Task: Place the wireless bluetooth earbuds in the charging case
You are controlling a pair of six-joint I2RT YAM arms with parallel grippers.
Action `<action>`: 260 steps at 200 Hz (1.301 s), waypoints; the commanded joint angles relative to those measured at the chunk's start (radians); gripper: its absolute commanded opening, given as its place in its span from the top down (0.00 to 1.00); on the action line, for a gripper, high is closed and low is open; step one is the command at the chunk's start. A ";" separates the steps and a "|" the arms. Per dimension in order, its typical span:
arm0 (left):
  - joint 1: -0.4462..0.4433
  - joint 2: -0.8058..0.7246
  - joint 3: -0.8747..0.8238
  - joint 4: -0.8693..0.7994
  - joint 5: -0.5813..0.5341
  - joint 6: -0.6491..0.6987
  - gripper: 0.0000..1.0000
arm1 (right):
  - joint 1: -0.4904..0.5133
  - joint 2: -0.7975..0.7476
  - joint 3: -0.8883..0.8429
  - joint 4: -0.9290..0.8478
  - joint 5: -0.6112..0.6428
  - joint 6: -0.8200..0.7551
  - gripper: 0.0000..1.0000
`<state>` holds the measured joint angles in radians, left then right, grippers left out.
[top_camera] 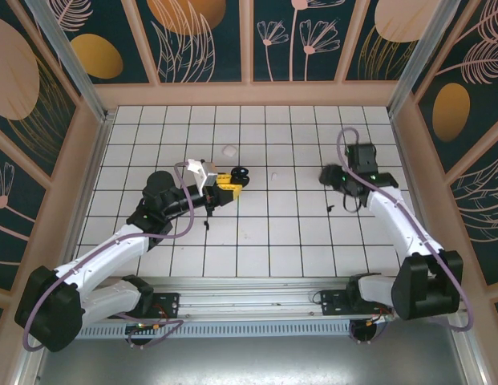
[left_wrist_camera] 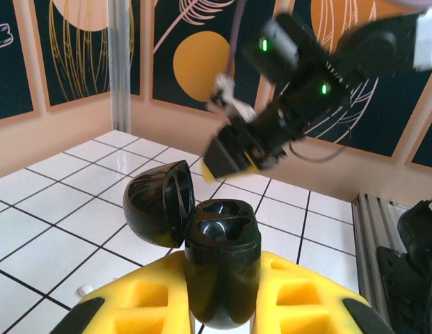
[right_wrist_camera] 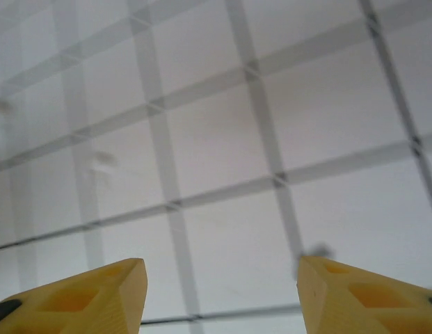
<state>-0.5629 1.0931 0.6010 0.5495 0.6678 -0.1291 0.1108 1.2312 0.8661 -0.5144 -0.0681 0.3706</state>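
My left gripper [top_camera: 227, 182] is shut on the black charging case [left_wrist_camera: 221, 240], which stands upright between the yellow fingers [left_wrist_camera: 299, 296] with its lid [left_wrist_camera: 158, 202] swung open to the left and both sockets empty. A tiny whitish bit [top_camera: 274, 174] lies on the tiles to the right of the case. A tiny black earbud [top_camera: 330, 208] lies just in front of my right gripper [top_camera: 332, 177]. That gripper [right_wrist_camera: 219, 278] hangs open above the tiles with nothing between its fingers. A dark blur, the black earbud [right_wrist_camera: 318, 249], sits beside its right fingertip, and a whitish bit [right_wrist_camera: 104, 160] lies further left.
A larger rounded white lump [top_camera: 229, 149] rests on the tiles behind the case. Wooden walls [top_camera: 249, 95] close in the tiled floor on three sides. The right arm [left_wrist_camera: 299, 97] reaches in across from the case. A metal rail [top_camera: 257, 306] runs along the near edge.
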 commanded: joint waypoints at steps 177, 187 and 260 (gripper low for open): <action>-0.004 0.004 -0.040 0.033 0.006 0.036 1.00 | -0.158 0.230 -0.119 0.078 -0.137 -0.033 0.96; -0.003 0.008 -0.035 0.028 0.009 0.040 1.00 | -0.154 0.236 -0.119 0.076 -0.143 -0.033 0.97; -0.004 -0.004 -0.038 0.003 0.003 0.057 1.00 | -0.040 0.345 -0.067 0.062 -0.180 -0.020 0.99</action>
<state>-0.5629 1.1095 0.5652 0.5560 0.6704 -0.1005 0.0360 1.5452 0.7628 -0.4221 -0.2333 0.3290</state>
